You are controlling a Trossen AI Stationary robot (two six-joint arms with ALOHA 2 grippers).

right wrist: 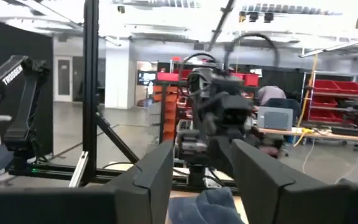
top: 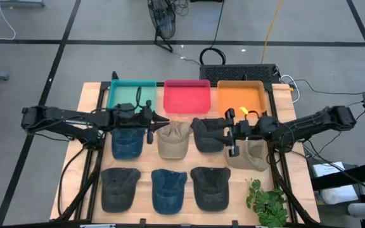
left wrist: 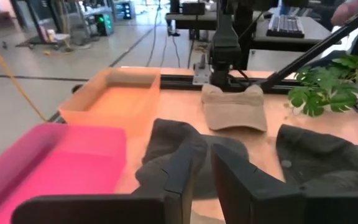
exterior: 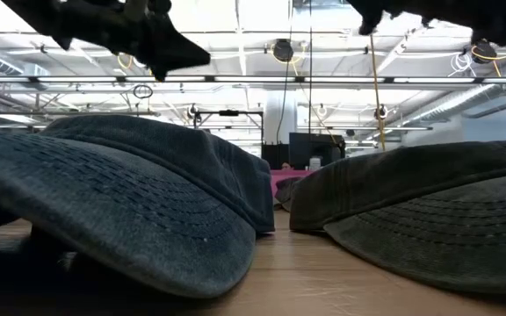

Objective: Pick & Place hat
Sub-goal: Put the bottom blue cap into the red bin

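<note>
From above, we see a wooden desk carrying three trays at its far edge: a teal tray, a pink tray and an orange tray. In front of them lie hats in two rows: a blue hat, a tan hat, a dark hat and a khaki hat in the far row, three more in the near row. A plant sits at the near right corner. Our left gripper hangs near the tan hat; our right gripper hovers between the dark hat and the khaki hat. Neither holds anything.

At desk height, two hat brims fill the foreground, and both arms show only as dark shapes overhead.

From the left wrist, the left gripper's fingers stand slightly parted and empty, above the dark hat, with the khaki hat and the plant beyond.

From the right wrist, the right gripper's fingers stand released, well apart, with a bit of blue cloth below and the other arm beyond.

We judge these hats light, soft and floppy in the crown, stiffer at the brim; pinching the brim or a fold of the crown should hold best.
</note>
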